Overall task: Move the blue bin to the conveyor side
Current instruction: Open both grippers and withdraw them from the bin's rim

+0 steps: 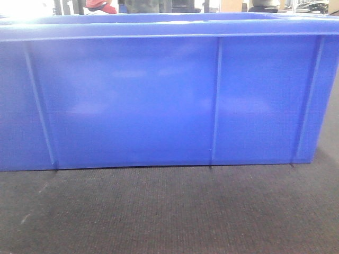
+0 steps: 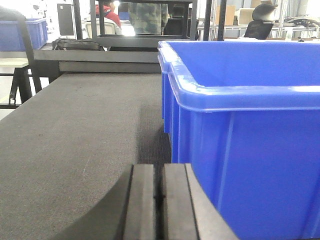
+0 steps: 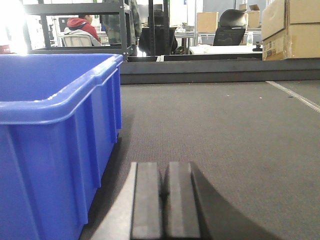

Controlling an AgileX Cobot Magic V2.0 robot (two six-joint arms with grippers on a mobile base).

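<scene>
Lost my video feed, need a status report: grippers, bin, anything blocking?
Left gripper shut, empty, left of blue bin. Right gripper shut, empty, on its right. Bin sits on the conveyor. Belt around it looks unobstructed.

shelving: dark metal rack (image 3: 122, 25) | boxes: cardboard (image 3: 290, 27) — stacked right | chair: black (image 3: 227, 27) | light: bright, perhaps window
</scene>
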